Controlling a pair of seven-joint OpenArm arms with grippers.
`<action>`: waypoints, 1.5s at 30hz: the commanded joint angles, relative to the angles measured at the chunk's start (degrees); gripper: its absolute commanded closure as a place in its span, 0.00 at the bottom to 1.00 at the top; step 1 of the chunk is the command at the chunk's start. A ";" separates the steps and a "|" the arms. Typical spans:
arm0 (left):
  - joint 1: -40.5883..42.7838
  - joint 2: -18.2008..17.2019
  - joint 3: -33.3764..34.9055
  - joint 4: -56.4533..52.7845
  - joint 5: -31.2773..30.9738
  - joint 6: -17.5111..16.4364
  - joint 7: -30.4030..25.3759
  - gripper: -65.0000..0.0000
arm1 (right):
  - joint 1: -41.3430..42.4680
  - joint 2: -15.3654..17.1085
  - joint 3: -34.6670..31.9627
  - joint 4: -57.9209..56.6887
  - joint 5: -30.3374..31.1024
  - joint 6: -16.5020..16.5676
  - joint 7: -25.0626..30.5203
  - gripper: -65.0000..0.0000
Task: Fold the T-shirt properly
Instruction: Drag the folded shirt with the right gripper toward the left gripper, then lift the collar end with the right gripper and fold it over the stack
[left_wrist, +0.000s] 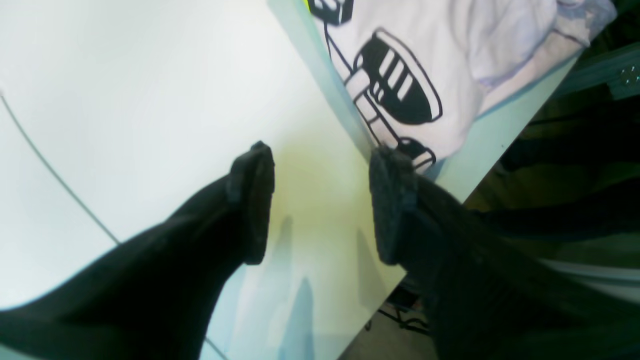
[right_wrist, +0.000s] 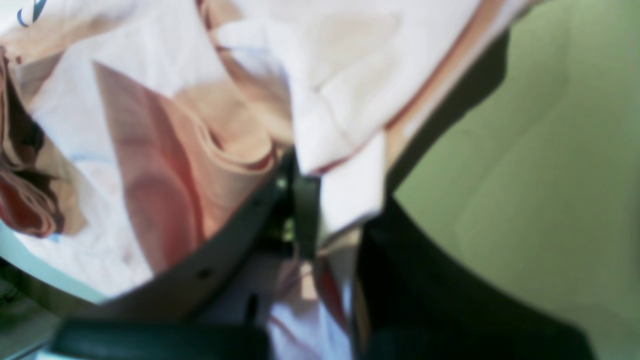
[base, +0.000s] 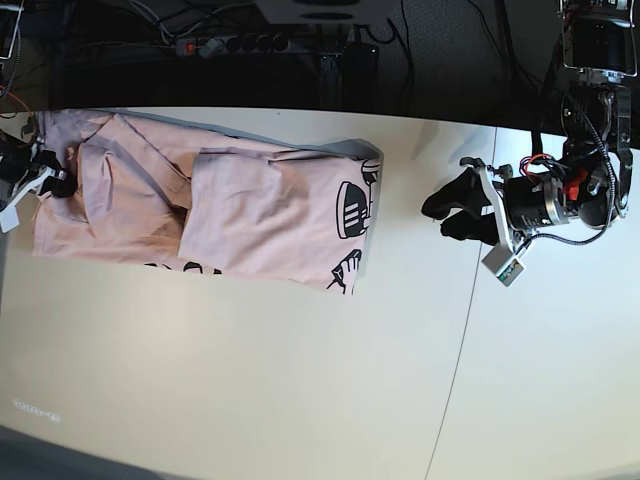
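The T-shirt (base: 220, 205) is laid on the worktop (base: 300, 380) toward the far edge, on the right arm's side. It is stretched out lengthwise, with parts of the fabric already turned over onto the body, so that mostly the plain side is shown and the black print is exposed only along the end nearest the left arm and along the near edge. This layout is judged to be a part-folded state: the garment has been narrowed, but the lengthwise folds are not yet made.

The right gripper (base: 40, 180) is positioned at the outer end of the T-shirt, at the worktop's edge. In the right wrist view the jaws are seen closed on a bunched layer of the pale fabric (right_wrist: 320, 165). The cloth is judged to be pinched here so that this end can be anchored or lifted and carried over the rest of the garment.

The left gripper (base: 455, 210) is held above bare worktop, well apart from the printed end of the T-shirt. In the left wrist view its jaws are seen standing wide apart, with nothing between them; the printed edge (left_wrist: 395, 85) is visible beyond the fingertips (left_wrist: 255, 200). The gripper is judged to be held clear and opened so that it can be brought to the free end once needed.

Creases are present across the middle of the garment; uneven edges are a risk if the next fold is made without smoothing.
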 joint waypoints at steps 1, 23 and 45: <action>-0.55 -0.66 -0.37 0.68 -1.14 -0.01 -1.75 0.48 | -0.02 1.66 0.37 0.04 -0.42 3.78 -1.11 1.00; 0.72 2.56 -0.37 -12.52 6.49 -0.01 -12.20 0.48 | 2.38 0.48 3.93 14.82 10.19 3.74 -6.19 1.00; 0.28 14.14 6.82 -13.60 16.63 -0.01 -13.97 0.48 | 11.54 -2.58 -12.63 36.96 3.50 3.67 -7.65 1.00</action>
